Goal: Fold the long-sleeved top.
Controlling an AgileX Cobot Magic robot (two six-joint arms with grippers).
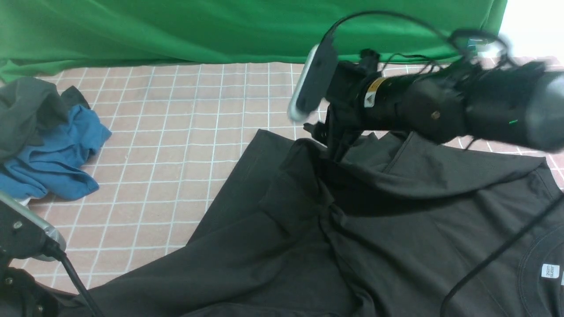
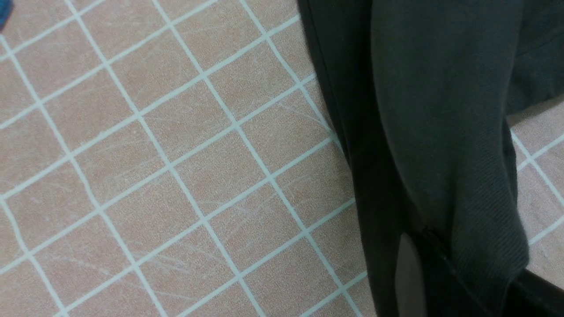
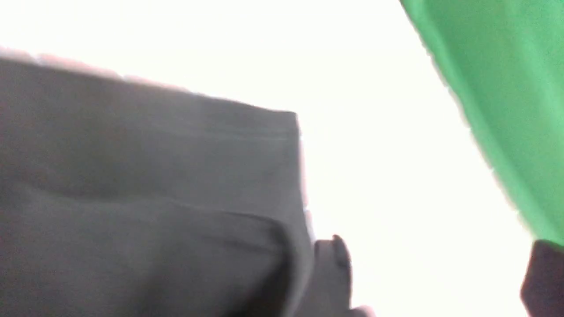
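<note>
I'm judging us mid-fold. The long-sleeved top [image 1: 396, 229] is sprawling over the bench [image 1: 176, 132], lower right of frame. The left claw [image 2: 462, 286] is pinching its edge, and the right claw [image 3: 438, 257] is gaping open, needing a fresh grip next.

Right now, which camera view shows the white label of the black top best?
The front view: the white label sits plainly inside the collar of the long-sleeved top. Both wrist views show only its dark cloth, blurred in the right one, and no label.
</note>
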